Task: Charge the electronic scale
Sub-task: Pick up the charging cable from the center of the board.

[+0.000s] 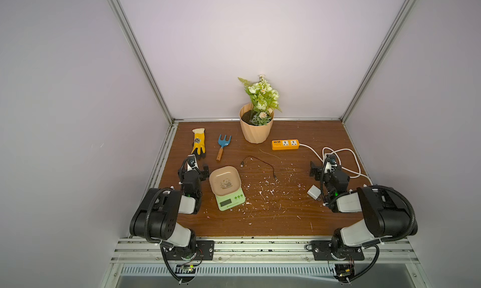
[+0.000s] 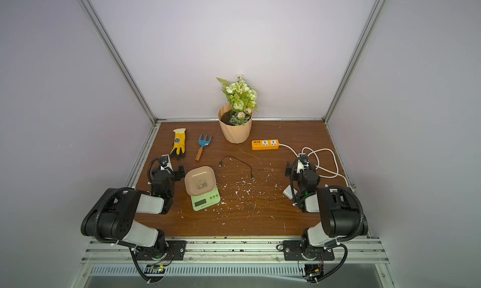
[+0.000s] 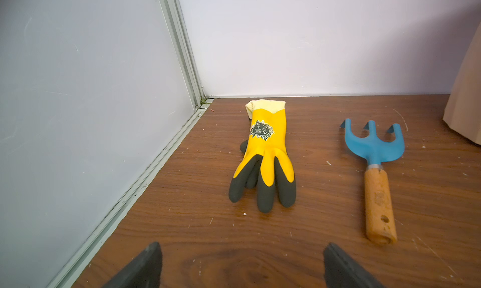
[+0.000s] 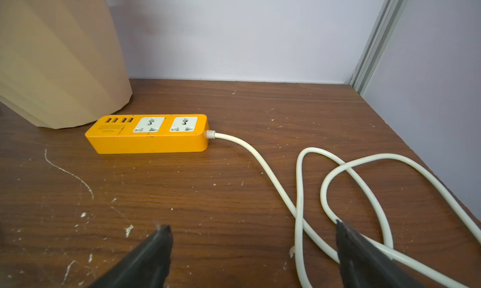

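Observation:
The electronic scale (image 1: 230, 202) (image 2: 205, 202) is light green with a tan panda tray on top and sits at the front left of the table. My left gripper (image 1: 199, 167) (image 2: 173, 168) (image 3: 242, 247) stands open just left of it, empty, facing the back wall. A thin black cable (image 1: 257, 161) (image 2: 235, 159) lies loose to the right of the scale. An orange power strip (image 1: 285, 144) (image 2: 265, 144) (image 4: 148, 134) lies at the back right. My right gripper (image 1: 321, 167) (image 2: 295, 168) (image 4: 252, 225) is open and empty, low over the strip's white cord (image 4: 299, 195). A small white charger cube (image 1: 313, 192) lies beside the right arm.
A yellow glove (image 1: 199, 143) (image 3: 265, 154) and a blue hand rake (image 1: 223, 146) (image 3: 374, 154) lie at the back left. A tan flower pot (image 1: 256, 130) (image 4: 57, 60) stands at the back middle. White flecks litter the wooden table (image 1: 260, 221). Walls close three sides.

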